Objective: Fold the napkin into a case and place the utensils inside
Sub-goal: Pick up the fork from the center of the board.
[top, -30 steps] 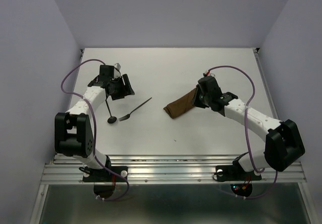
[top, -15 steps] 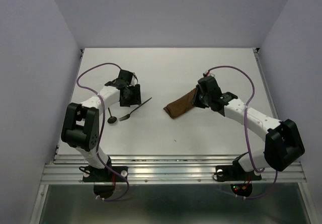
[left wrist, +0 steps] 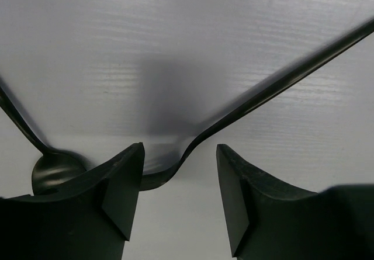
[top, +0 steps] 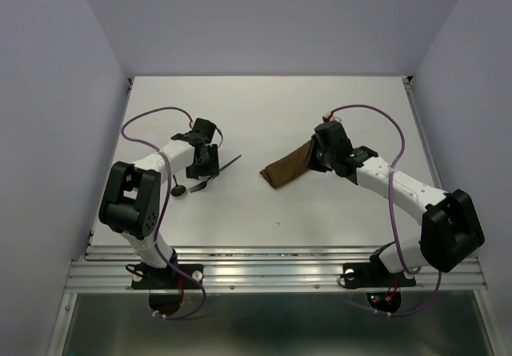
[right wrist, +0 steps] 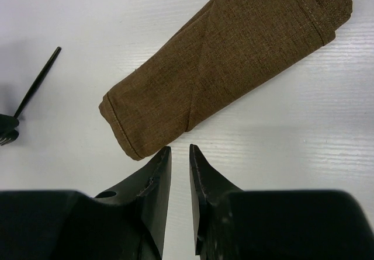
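We judge the folding done. The napkin lies as a narrow brown case [right wrist: 222, 61] right of the middle of the table [top: 320, 108], slanting from near-left to far-right. What we take for its open mouth faces left, toward the utensils, though we cannot see into it. Nothing is inside it yet.

Both utensils lie on the bare table, well apart from the case. The fork [left wrist: 280, 79] lies aslant with its handle pointing toward the case. The spoon [left wrist: 55, 169] is just beside it on the left, their heads close together.

The left claw [left wrist: 178, 149] is low over the fork with its jaws wide. The fork's neck sits in the gap between them, not yet pinched.

The right claw [right wrist: 179, 149] is narrow, almost closed, and holds nothing. Its tips are high over the case.

What is left, as we read it, is the whole second half: grip the fork, carry it over, slide it into the case, then do the same with the spoon.
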`<move>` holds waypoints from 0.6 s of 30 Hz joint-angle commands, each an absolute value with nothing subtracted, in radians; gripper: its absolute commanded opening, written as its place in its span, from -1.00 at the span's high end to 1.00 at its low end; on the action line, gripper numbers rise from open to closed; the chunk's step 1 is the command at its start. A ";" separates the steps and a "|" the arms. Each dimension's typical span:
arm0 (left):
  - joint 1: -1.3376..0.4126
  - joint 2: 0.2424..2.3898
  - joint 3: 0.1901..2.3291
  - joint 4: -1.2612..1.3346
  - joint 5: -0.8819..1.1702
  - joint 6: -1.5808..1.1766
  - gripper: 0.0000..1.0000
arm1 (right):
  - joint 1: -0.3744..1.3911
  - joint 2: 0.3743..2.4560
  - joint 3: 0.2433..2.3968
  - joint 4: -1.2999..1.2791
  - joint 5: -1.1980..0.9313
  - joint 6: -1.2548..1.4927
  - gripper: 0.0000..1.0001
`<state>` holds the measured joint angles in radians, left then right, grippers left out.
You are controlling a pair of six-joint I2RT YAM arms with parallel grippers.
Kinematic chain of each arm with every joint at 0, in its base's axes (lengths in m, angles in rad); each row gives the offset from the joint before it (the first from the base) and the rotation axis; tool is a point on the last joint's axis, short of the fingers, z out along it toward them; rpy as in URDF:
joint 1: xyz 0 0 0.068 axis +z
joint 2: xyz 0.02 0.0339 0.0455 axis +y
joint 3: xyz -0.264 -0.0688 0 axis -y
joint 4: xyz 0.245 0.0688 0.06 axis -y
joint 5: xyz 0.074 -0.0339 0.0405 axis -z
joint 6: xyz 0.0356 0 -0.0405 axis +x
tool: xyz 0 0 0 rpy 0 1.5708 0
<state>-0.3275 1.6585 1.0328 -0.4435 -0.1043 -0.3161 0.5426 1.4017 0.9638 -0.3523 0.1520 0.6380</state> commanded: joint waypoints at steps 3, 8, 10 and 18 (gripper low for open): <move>-0.347 1.632 1.003 -0.503 -0.124 -0.330 -0.16 | 0.541 1.402 0.983 -0.342 0.152 0.646 0.50; -0.370 1.632 0.989 -0.508 -0.129 -0.347 0.13 | 0.541 1.408 0.991 -0.342 0.144 0.644 0.50; -0.383 1.626 0.982 -0.509 -0.132 -0.357 0.30 | 0.541 1.410 0.991 -0.342 0.141 0.644 0.50; -0.413 1.597 0.971 -0.512 -0.172 -0.382 0.98 | 0.541 1.419 1.000 -0.342 0.133 0.644 0.50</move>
